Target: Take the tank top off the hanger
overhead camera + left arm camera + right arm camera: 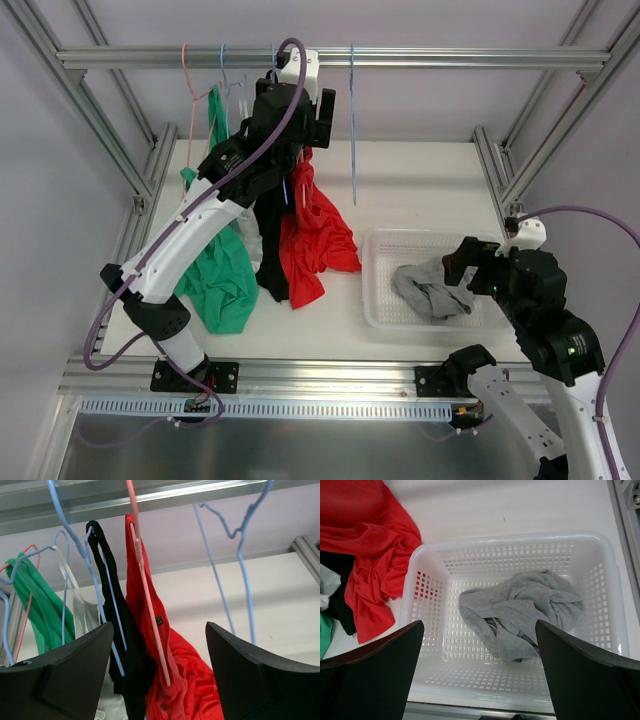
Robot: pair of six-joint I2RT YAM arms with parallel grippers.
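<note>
1. Top external: my left arm reaches up to the rail point(400, 57) at the top of the frame. My right arm sits lower right, over the white basket point(420, 235).
2. Left wrist: left gripper point(160, 627) spread wide, nothing clamped.
3. Red tank top point(190, 685) hangs on the pink hanger point(131, 502), centre frame, lined up with the gap between my fingers. Can't tell if there's contact.
4. Left of it in frame: black top point(112, 605), white top point(87, 612), green top point(37, 600). Bare blue hanger point(245, 580) at upper right.
5. Right wrist: right gripper point(479, 625) also wide, holding nothing, above the basket. Grey garment point(520, 615) lies crumpled inside it, centre-right.
</note>
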